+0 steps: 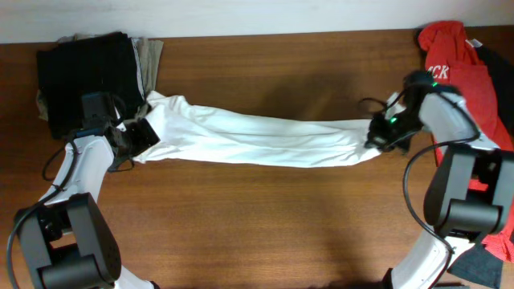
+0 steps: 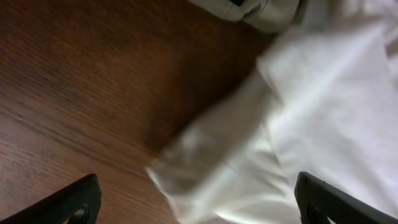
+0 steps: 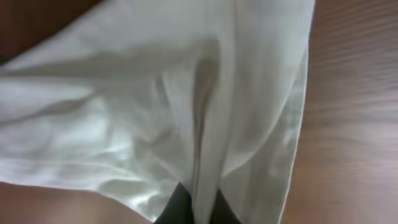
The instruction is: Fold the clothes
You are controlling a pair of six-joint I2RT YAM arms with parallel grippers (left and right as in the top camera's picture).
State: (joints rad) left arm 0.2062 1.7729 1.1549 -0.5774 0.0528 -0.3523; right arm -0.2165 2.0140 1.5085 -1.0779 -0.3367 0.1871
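Note:
The white T-shirt [image 1: 257, 138] lies stretched in a long band across the middle of the table. My right gripper [image 1: 379, 133] is at its right end, shut on a pinched ridge of the white cloth [image 3: 205, 155], which rises between the two dark fingertips [image 3: 177, 208]. At the shirt's left end my left gripper [image 1: 138, 136] stands wide open; its two black fingers [image 2: 74, 202] sit far apart, with crumpled white fabric [image 2: 249, 168] lying under and between them, not held.
A black and khaki folded pile [image 1: 88, 68] sits at the back left, just behind the left gripper. A red shirt with white lettering [image 1: 462, 72] lies at the back right beside the right arm. Bare wooden table [image 1: 257, 225] extends in front.

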